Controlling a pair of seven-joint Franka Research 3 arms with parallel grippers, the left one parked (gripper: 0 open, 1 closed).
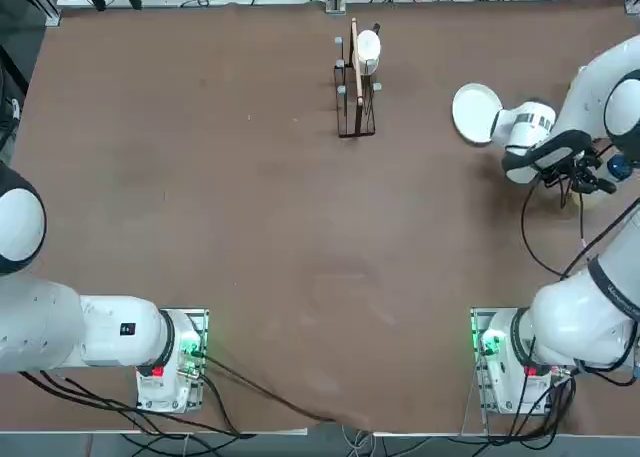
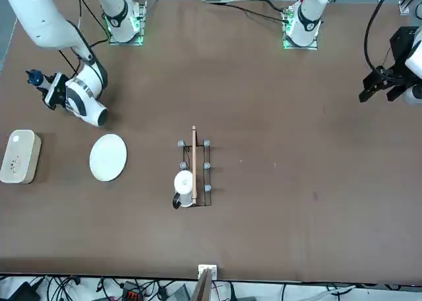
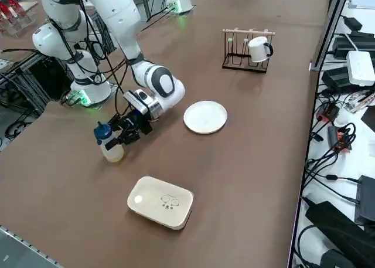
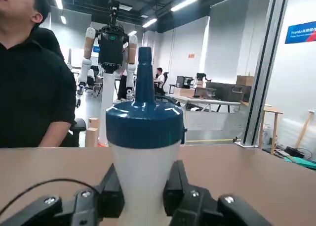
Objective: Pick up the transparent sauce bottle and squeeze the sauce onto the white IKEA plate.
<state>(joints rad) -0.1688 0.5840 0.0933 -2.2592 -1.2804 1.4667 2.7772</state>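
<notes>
Gripping a soft squeeze bottle calls for care: the transparent sauce bottle (image 4: 143,152) looks light and thin-walled, so it will likely give under pressure and slip if held near the tapered shoulder. The best hold is probably across the middle of the body, below the blue cap (image 4: 143,118), where a later squeeze can push sauce out.

The right gripper (image 4: 143,191) has its two fingers (image 4: 114,192) set against both sides of the bottle's body, closed on it just under the cap. In the right side view the bottle (image 3: 109,145) is held upright just above the desk (image 3: 246,162), near the desk's right edge by the robot's reckoning.

Outward from there, the white IKEA plate (image 3: 205,116) lies flat beside the arm's wrist, apart from the bottle and further from the robot. A cream rounded-square container (image 3: 161,202) sits nearer the right edge. A wire rack (image 3: 243,54) holding a mug (image 3: 258,48) stands toward the desk's far edge.
</notes>
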